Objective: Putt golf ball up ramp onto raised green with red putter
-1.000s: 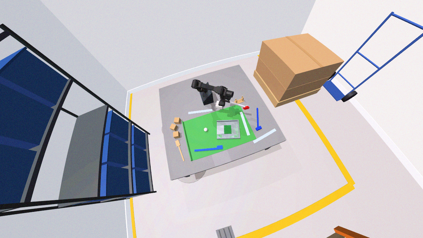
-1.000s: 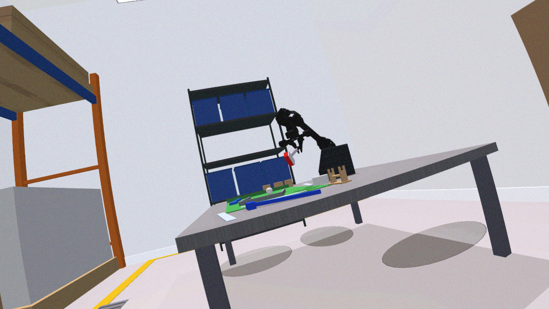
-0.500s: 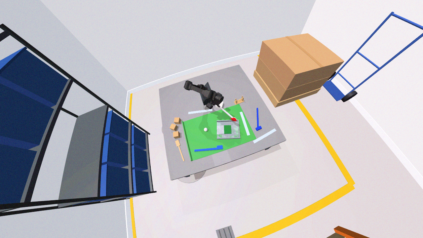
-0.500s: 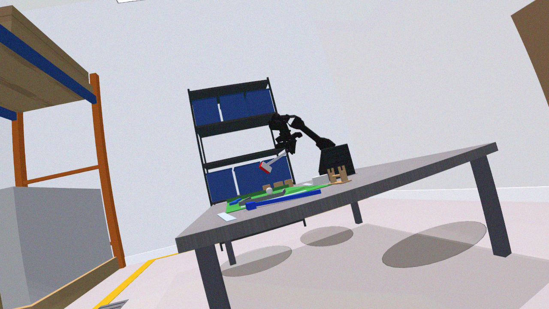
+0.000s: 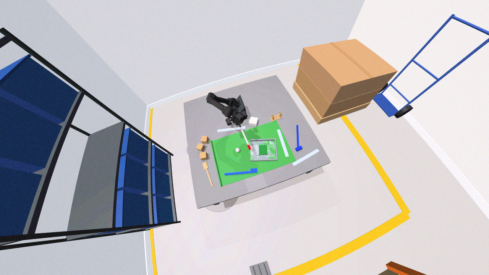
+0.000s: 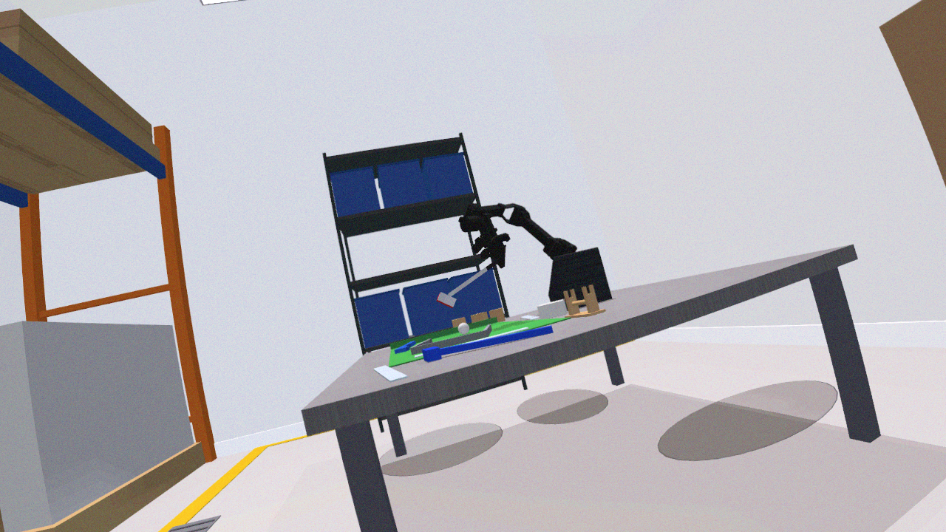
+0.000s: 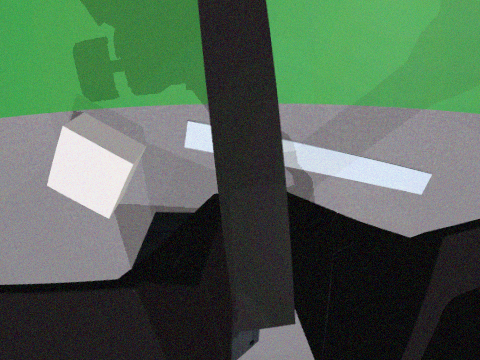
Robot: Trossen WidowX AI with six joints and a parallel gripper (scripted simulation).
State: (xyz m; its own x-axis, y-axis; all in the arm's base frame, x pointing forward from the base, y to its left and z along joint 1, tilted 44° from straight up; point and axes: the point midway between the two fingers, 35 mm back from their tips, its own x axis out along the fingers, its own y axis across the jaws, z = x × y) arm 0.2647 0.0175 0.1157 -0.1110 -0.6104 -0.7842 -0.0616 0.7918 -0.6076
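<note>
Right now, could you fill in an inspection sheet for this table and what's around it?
Surface: grey table; green mat on top.
Job's things: red-headed putter held above the mat; golf ball on the mat, off the raised green.
Clutter: two blue putters, three wooden blocks, white block.
Gripper: jaws shut on the putter.
Cables: nothing seen.
Surroundings: shelf rack, large carton, blue hand truck.

red and white on putter (image 5: 248, 147) (image 6: 446, 299); plain white on ball (image 5: 237, 150) (image 6: 463, 328); solid blue on 2 mallets; pale tan on 3 blocks; mottled green and grey on ramp (image 5: 253, 157).
</note>
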